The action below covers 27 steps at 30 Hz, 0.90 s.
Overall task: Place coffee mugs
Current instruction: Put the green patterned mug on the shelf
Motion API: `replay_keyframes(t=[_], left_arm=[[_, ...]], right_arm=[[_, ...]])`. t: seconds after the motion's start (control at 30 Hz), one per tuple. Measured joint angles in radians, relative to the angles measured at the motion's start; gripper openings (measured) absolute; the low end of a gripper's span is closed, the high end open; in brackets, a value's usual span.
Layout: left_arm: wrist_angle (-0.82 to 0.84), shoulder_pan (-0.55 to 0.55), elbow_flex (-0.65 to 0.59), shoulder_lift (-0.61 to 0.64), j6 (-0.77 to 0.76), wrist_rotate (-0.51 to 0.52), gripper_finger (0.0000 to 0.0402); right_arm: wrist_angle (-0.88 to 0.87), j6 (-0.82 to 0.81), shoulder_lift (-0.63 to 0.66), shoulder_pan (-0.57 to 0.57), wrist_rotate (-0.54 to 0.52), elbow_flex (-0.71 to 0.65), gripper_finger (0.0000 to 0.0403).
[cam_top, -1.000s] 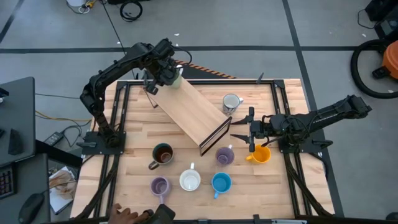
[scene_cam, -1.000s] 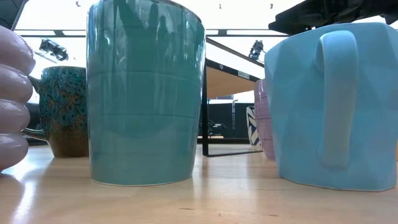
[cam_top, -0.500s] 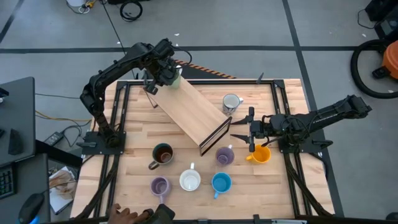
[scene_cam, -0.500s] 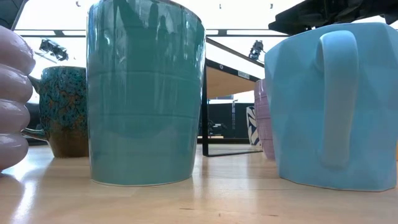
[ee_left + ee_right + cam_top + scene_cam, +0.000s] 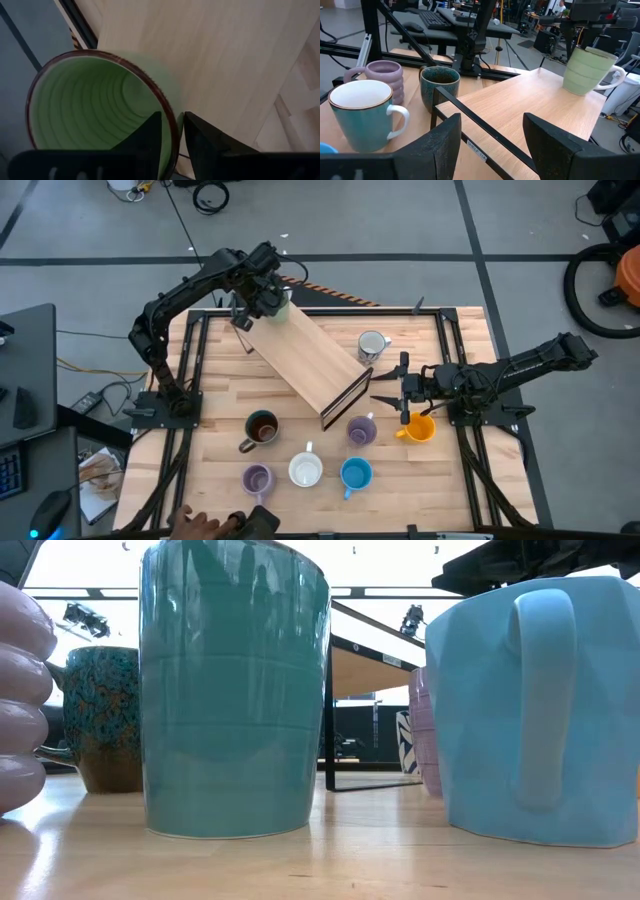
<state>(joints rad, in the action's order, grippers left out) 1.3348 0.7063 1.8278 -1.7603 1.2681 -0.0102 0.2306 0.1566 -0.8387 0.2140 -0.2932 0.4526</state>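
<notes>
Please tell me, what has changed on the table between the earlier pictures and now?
Almost nothing. A person's hand at the table's near edge shifted slightly. The left gripper stays at the green mug on the wooden shelf; the right gripper and other mugs have not moved.

The left arm reaches from its base at the table's left edge up and over to the far side, its left gripper point(image 5: 270, 300) pointing down with one finger inside and one outside a rim, slightly parted. The right arm reaches level from the right side, its right gripper point(image 5: 385, 389) spread wide, holding nothing.
</notes>
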Motion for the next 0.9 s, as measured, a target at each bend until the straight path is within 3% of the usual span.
replay_keyframes(t=[0.9], left_arm=[[-0.061, 0.000, -0.001, 0.000, 0.053, 0.087, 0.0089]], right_arm=[[0.000, -0.008, 0.000, 0.000, 0.000, 0.000, 0.0219]])
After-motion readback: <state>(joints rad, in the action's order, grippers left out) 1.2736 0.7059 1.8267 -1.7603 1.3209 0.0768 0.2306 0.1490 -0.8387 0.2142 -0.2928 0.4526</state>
